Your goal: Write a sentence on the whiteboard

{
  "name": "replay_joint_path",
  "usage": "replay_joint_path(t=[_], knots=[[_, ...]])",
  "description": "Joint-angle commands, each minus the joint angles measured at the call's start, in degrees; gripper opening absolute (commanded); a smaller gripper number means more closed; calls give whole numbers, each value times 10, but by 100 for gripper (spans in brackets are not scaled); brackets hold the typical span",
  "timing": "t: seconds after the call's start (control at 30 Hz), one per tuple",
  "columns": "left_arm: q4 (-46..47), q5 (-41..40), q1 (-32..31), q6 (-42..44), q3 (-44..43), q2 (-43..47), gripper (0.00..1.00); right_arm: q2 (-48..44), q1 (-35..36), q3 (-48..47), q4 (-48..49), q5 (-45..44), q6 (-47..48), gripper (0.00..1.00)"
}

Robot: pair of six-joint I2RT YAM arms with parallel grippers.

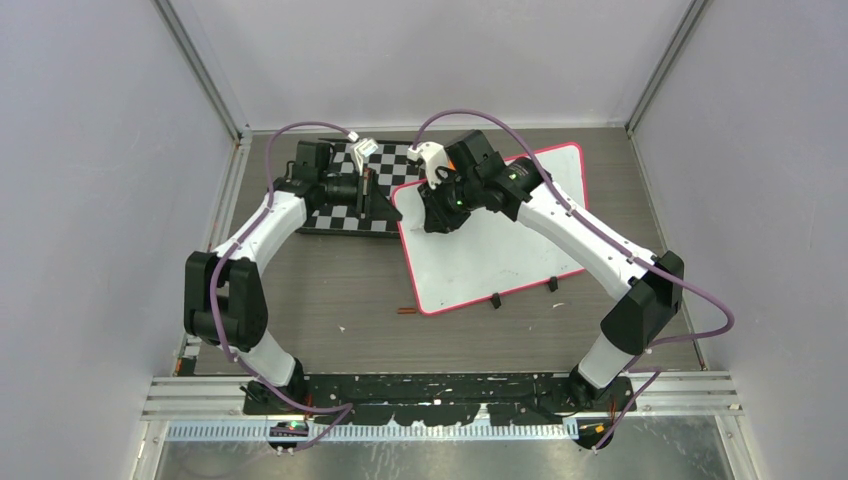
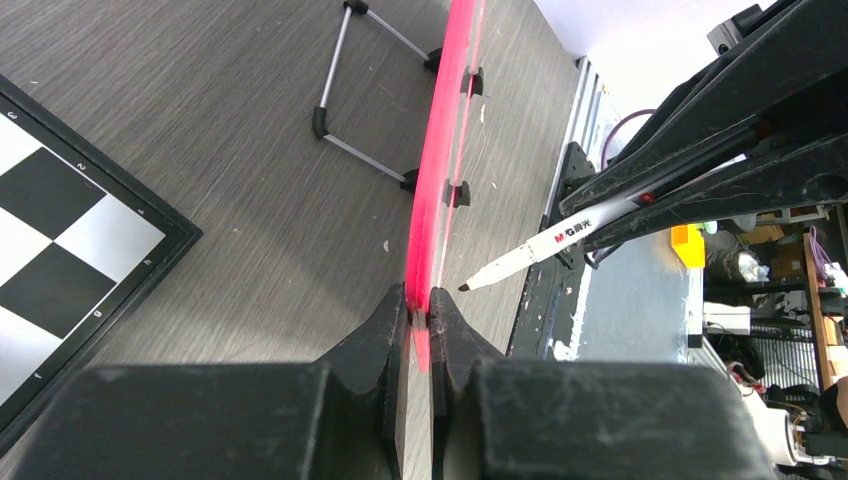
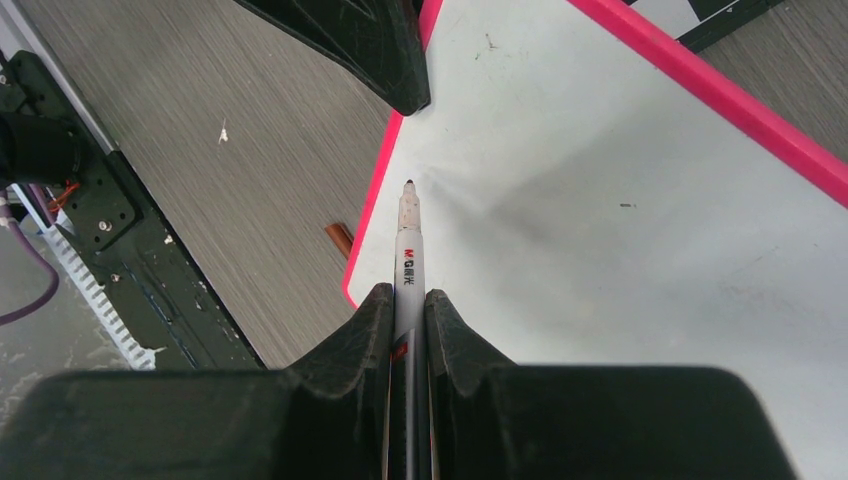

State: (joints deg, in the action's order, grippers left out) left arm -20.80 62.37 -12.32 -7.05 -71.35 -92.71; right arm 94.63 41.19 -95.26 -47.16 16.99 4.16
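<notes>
The whiteboard (image 1: 500, 250) is raised off the table, white with a red-pink rim. No writing shows on it; the sentence is not in view. My left gripper (image 1: 385, 205) is shut on the board's left rim (image 2: 445, 150), its jaws pinching the edge (image 2: 420, 300). My right gripper (image 1: 440, 215) is shut on a white marker (image 3: 408, 240), jaws tight on the barrel (image 3: 407, 295). The marker's dark tip sits over the board's bare surface (image 3: 600, 250) close to the left rim, next to the left fingers (image 3: 370, 50). I cannot tell whether the tip touches. The marker also shows in the left wrist view (image 2: 560, 240).
A black-and-white checkerboard (image 1: 345, 190) lies behind and left of the whiteboard, partly under the left gripper. Two black clips (image 1: 495, 299) sit on the board's near edge. A small brown piece (image 1: 405, 311) lies on the table by the board's near-left corner. A thin wire frame (image 2: 335, 90) lies beside the rim.
</notes>
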Motion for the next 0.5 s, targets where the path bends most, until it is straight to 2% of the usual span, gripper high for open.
replay_joint_path(t=[0.0, 0.47], knots=[[14, -1, -3, 6, -8, -3, 0, 0, 4, -23, 21, -13, 0, 0], [14, 0, -5, 9, -3, 3, 0, 13, 8, -27, 21, -21, 4, 0]])
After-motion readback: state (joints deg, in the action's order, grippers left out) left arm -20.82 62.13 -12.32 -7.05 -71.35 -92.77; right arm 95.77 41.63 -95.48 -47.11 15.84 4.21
